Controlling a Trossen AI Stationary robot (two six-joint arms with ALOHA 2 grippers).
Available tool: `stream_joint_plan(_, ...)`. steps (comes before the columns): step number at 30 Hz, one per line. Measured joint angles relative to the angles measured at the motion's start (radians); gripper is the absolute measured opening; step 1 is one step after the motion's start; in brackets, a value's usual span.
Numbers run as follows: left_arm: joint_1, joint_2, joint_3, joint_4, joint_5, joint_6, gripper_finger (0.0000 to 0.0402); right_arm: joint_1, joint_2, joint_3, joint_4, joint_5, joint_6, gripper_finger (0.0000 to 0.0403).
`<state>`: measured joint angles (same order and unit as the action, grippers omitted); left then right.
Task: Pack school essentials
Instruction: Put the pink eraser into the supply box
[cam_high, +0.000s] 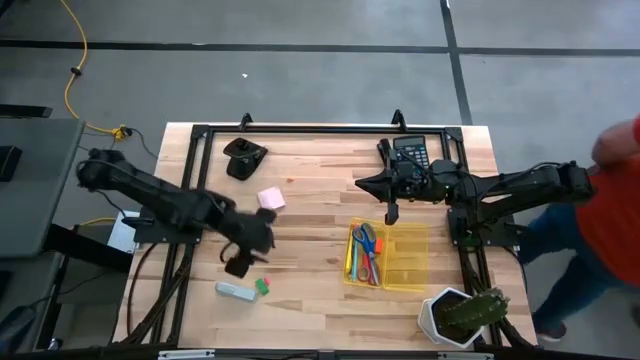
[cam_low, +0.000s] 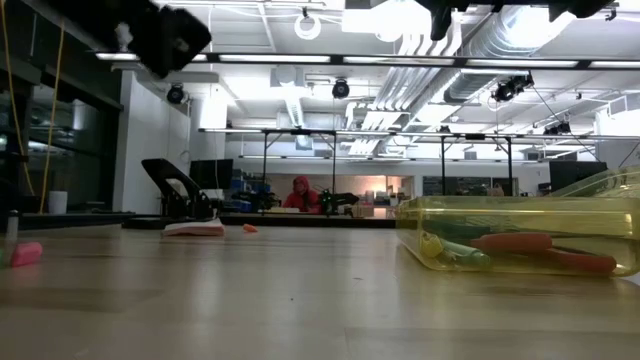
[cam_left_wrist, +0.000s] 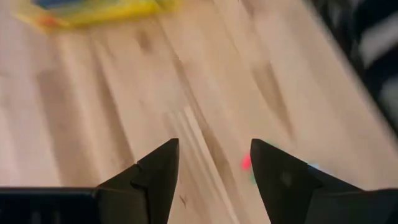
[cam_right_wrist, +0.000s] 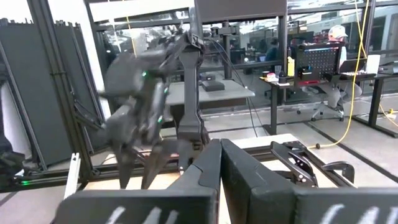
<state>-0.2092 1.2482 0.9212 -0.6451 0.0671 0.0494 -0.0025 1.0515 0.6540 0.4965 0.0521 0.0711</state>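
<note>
Scissors (cam_high: 367, 245) lie with pens inside the yellow tray (cam_high: 412, 262). I see my left gripper (cam_high: 240, 262) left of the tray, spread and empty, near the green eraser (cam_high: 262, 286). Beyond the tray, my right gripper (cam_high: 391, 212) hangs clenched, empty.

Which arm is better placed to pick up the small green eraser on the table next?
Probably the left. Its open pincer hangs beside the green eraser, on the left half of the table. The right pincer is shut, beyond the yellow tray.

Potted cactus (cam_high: 462, 314), calculator (cam_high: 410, 151), black stapler (cam_high: 244, 157) on wooden table (cam_high: 320, 190).
</note>
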Motion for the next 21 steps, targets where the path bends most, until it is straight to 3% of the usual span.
stream_joint_plan(5, -0.083, 0.165, 0.0, 0.002, -0.007, 0.149, 0.0191, 0.0, 0.0, 0.0, -0.011, 0.0, 0.0, 0.0)
stream_joint_plan(11, -0.105, 0.319, 0.001, 0.082, 0.052, 0.177, 0.0191, 0.0, 0.0, 0.0, -0.035, 0.0, 0.01, 0.0)
stream_joint_plan(21, -0.105, 0.421, 0.0, 0.095, 0.072, 0.214, 0.0191, 0.0, 0.0, 0.0, -0.054, 0.0, 0.034, 0.0)
